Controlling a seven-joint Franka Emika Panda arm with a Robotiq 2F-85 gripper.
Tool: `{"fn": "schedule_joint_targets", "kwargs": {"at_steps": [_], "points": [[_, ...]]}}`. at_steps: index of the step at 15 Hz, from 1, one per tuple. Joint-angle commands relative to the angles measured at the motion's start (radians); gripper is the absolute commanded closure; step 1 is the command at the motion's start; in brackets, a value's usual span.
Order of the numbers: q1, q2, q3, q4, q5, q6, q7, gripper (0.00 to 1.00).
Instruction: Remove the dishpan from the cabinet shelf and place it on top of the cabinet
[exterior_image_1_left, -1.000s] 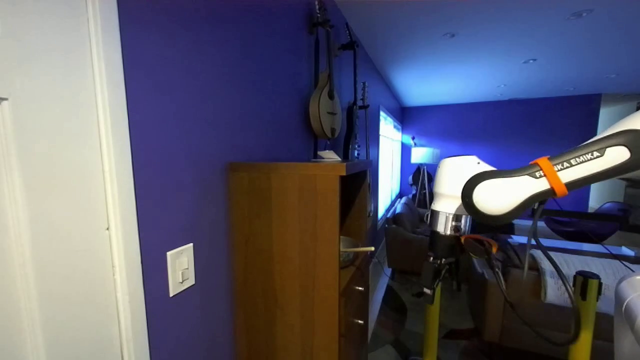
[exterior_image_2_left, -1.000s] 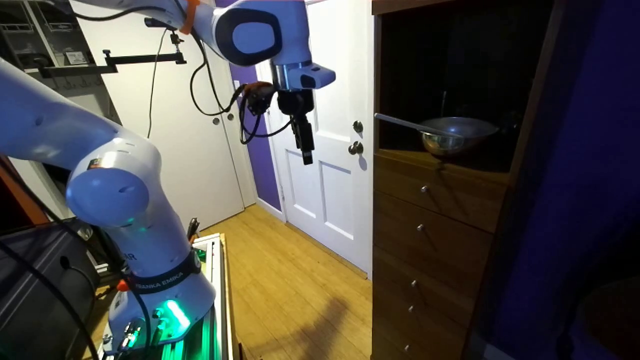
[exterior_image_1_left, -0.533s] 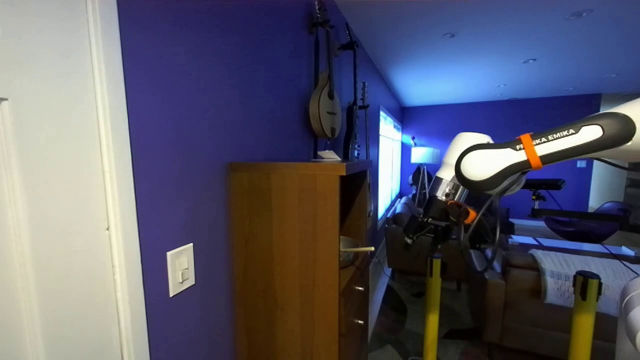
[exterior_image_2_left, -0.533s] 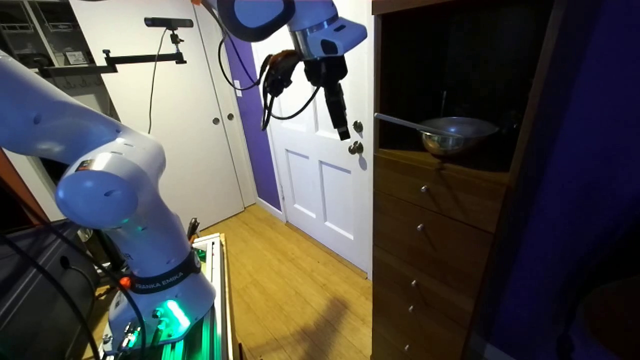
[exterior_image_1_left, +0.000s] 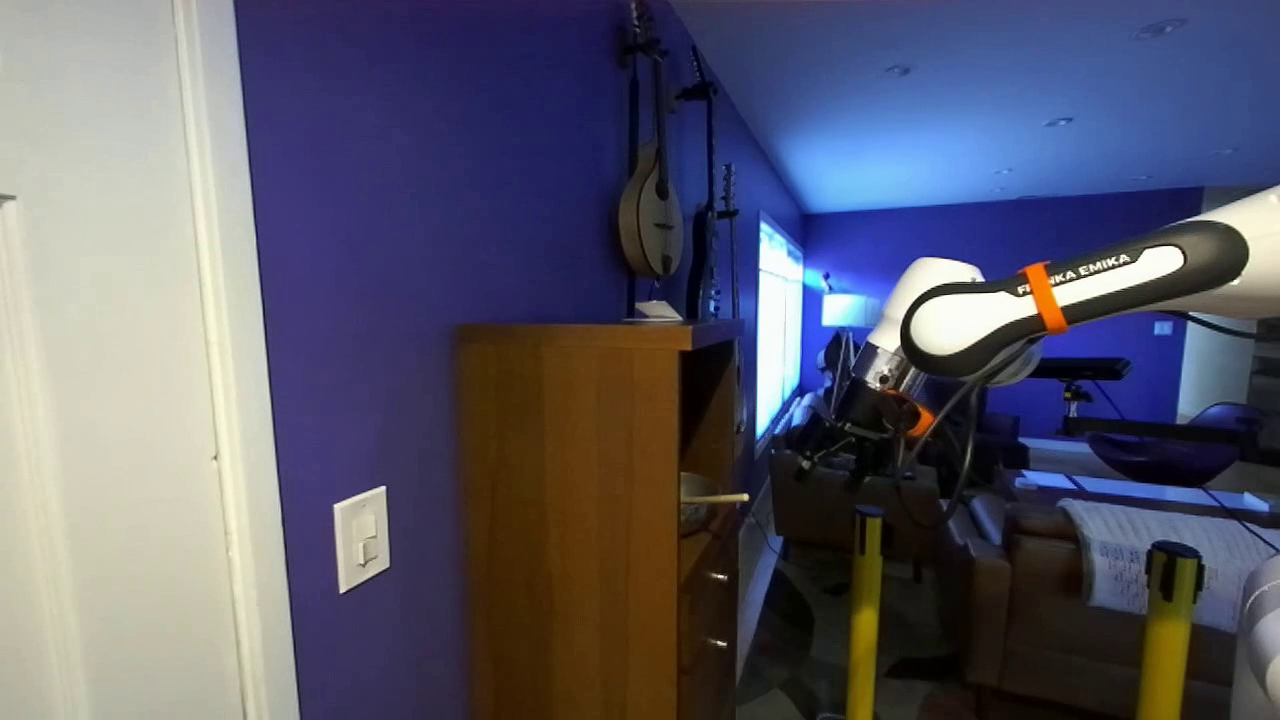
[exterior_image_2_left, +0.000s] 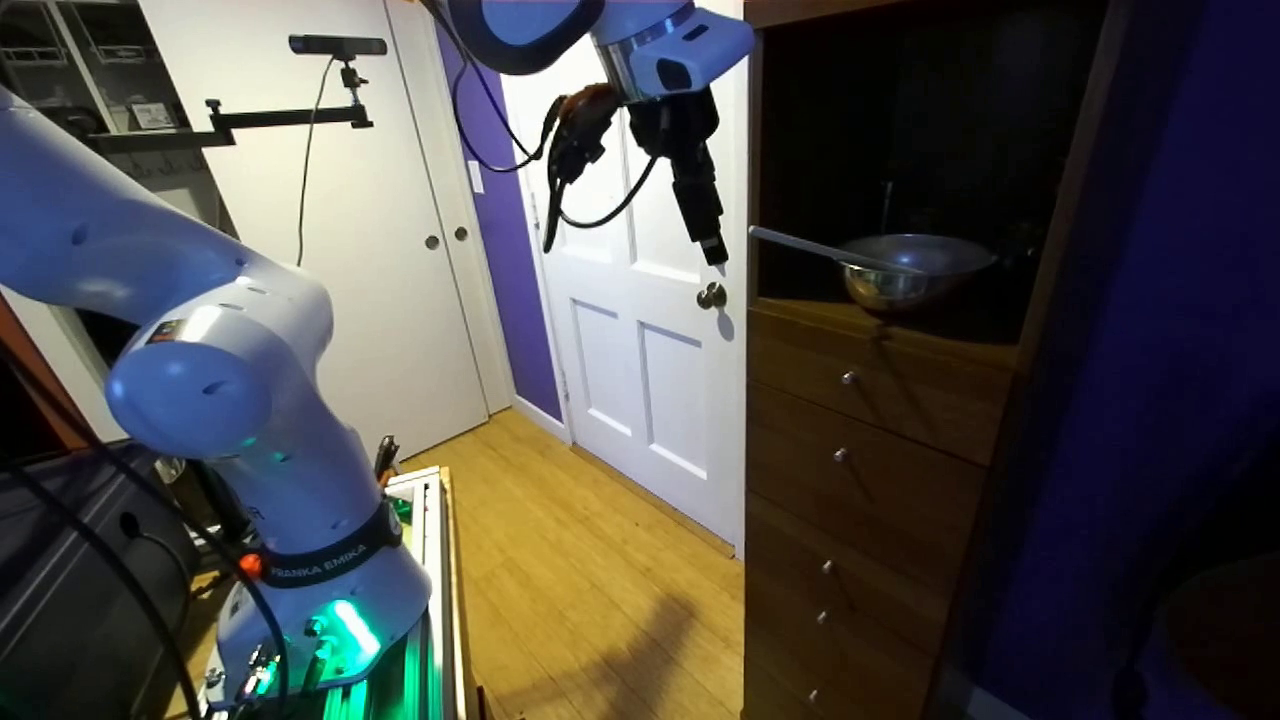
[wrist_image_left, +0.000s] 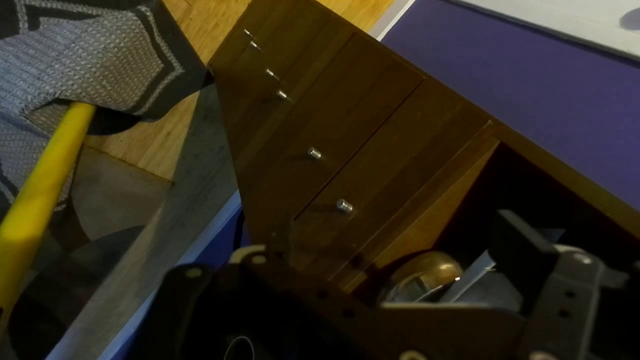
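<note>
Hanging in front of the wooden cabinet (exterior_image_1_left: 570, 520), outside its open shelf (exterior_image_2_left: 800, 309), the black gripper (exterior_image_2_left: 714, 250) is pointing down and in toward the opening. In the wrist view its fingers (wrist_image_left: 520, 250) are standing well spread, with nothing caught between them. The dishpan (exterior_image_2_left: 910, 285), a round metal bowl, is sitting upright inside the shelf, near the front edge, well apart from the fingertips. A pale stick (exterior_image_2_left: 830, 251) is resting over its rim; whether it is fixed on as a handle cannot be told. The stick's long axis is running outward from the bowl, its free end jutting past the front edge and, seemingly, toward the corner nearer the white door (exterior_image_2_left: 640, 300). That free end is apparently lying nearest the gripper, while the bowl is sitting beyond it, deeper in and perhaps a little lower than the fingertips.

Judging by this, the task is standing just short of the grasp. The coming move is probably calling for a path over the front edge, the fingers straddling the bowl's near rim; brushing the stick could turn the bowl. The goal, the cabinet's top surface (exterior_image_1_left: 570, 336), is lying above, a small white object (exterior_image_1_left: 655, 311) apparently standing on it.
</note>
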Motion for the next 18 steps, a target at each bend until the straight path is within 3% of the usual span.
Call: {"fn": "schedule_joint_targets", "kwargs": {"at_steps": [1, 10, 18], "points": [[-0.011, 0.000, 0.010, 0.002, 0.008, -0.003, -0.006, 0.00], [0.017, 0.259, -0.074, 0.192, 0.181, 0.135, -0.021, 0.00], [0.030, 0.461, -0.093, 0.319, 0.372, 0.182, -0.111, 0.00]]}}
